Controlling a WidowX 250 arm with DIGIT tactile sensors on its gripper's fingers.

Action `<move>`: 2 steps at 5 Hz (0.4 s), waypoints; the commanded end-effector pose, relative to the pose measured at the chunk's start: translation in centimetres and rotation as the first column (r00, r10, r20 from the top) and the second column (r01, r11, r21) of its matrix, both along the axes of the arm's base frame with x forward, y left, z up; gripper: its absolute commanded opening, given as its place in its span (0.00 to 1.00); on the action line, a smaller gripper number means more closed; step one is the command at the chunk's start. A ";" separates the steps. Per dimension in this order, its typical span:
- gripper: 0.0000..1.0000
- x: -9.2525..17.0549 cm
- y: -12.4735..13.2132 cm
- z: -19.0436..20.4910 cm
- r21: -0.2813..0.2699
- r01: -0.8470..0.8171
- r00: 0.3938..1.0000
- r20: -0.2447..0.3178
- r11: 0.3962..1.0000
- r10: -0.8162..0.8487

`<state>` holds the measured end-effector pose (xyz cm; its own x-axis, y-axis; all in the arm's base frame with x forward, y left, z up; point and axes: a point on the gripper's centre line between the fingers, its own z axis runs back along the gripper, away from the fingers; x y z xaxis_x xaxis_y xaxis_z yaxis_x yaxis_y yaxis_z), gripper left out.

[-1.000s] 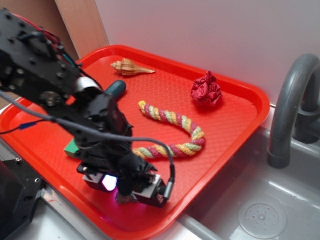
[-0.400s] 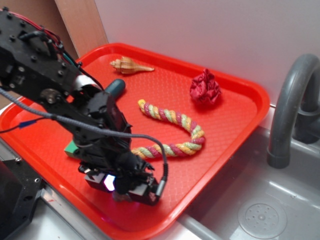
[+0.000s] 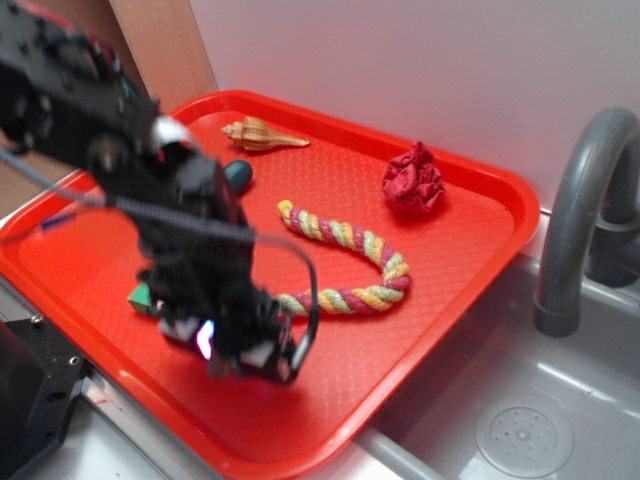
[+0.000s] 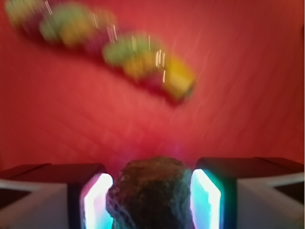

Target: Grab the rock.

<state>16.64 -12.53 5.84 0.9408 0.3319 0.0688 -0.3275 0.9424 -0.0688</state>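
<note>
Grey-brown rock [image 4: 151,193] fills the lower centre of the wrist view, seated between the two lit pads [image 4: 97,200] of the end effector [image 4: 151,200], touching both. Closed on the rock, jaws held apart only by its width. Lumpy, rough, matte surface, dark and mottled; lower part cut off by the frame edge.

Wrist view only: contact between pads and rock, and a blurred stretch of multicoloured rope [image 4: 119,50] on red ground beyond. Heavy motion blur over everything past the pads.

Exterior view only: the wider layout. End effector [image 3: 240,358] over the near part of a red plastic tray [image 3: 470,260], motion-blurred, one glowing pad visible; rock not distinguishable there behind the fingers and blur. Whether clear of the tray floor: cannot tell. Rope [image 3: 350,260] curved near the tray centre, just beside the end effector. Tan spiral seashell [image 3: 262,133] near the far rim. Crumpled dark red cloth [image 3: 412,180] toward the far right corner. Dark blue-grey rounded object [image 3: 238,173] partly hidden behind the black arm [image 3: 110,130]. Green block [image 3: 140,296] showing at the arm's left edge.

Tray resting on a grey metal counter [image 3: 130,455] next to a sink basin [image 3: 520,420] with a round drain and a grey curved faucet [image 3: 580,210]. White wall behind; brown cardboard panel at upper left.
</note>
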 end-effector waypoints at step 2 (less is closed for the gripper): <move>0.00 3.4 2.2 16.0 0.096 0.175 0.977 0.106 0.980 -0.185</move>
<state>19.42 -10.01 20.42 0.9799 0.1283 0.1528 -0.1334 0.9908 0.0236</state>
